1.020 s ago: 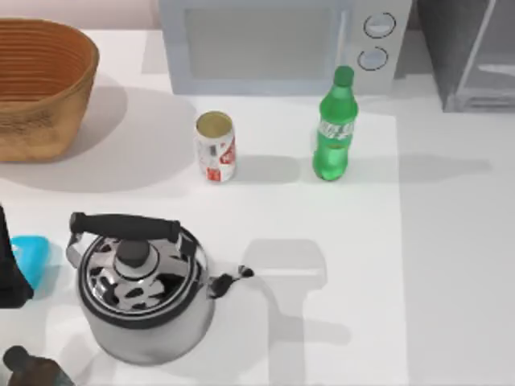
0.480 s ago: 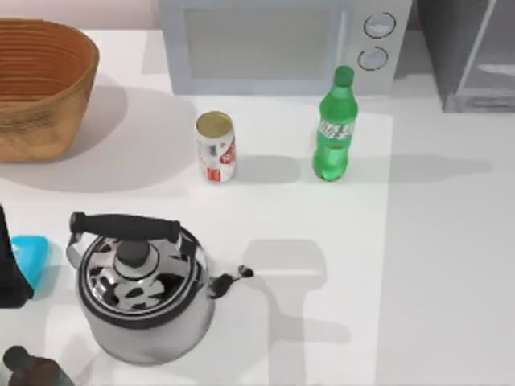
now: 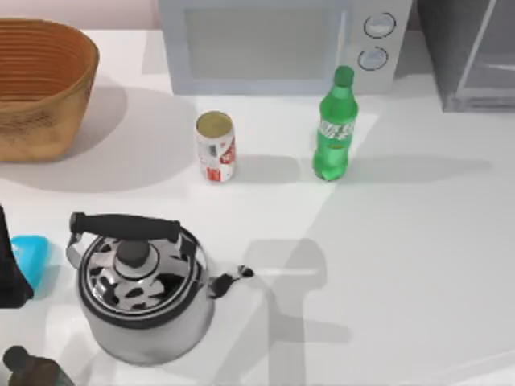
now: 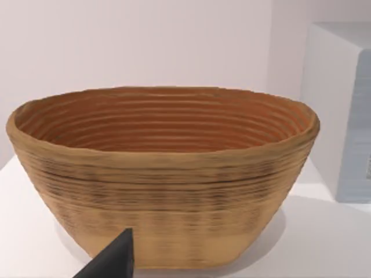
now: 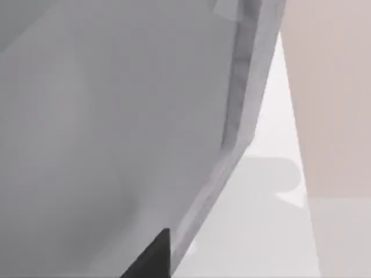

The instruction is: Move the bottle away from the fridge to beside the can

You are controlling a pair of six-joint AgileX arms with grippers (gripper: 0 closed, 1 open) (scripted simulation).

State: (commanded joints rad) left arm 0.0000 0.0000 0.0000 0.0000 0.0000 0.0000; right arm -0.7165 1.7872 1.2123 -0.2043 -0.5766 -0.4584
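The bottle (image 3: 335,127) is seen upright on the table (image 3: 418,241), just in front of the microwave (image 3: 273,44), with the fridge (image 3: 471,52) near on its right and the can (image 3: 216,146) well apart on its left. Nothing is gripped here. In the left wrist view a dark fingertip (image 4: 113,260) is caught against the basket (image 4: 165,179); in the right wrist view another dark tip (image 5: 152,255) is seen by the fridge's silver frame. Whether either gripper is open or clenched cannot be told.

Now the risks. The bottle is tall and narrow, so a high or glancing touch would likely topple it, and a round bottle would roll. The microwave front is close behind it, so an approach from the rear would probably be blocked, and a finger could be knocked against the knobs (image 3: 378,40). If the bottle is carried too far left, the can could be bumped over.

Room is judged good. A bare strip of table lies between bottle and can, and the wide right half is open. The kettle (image 3: 141,285) sits lower left, well clear of that path.
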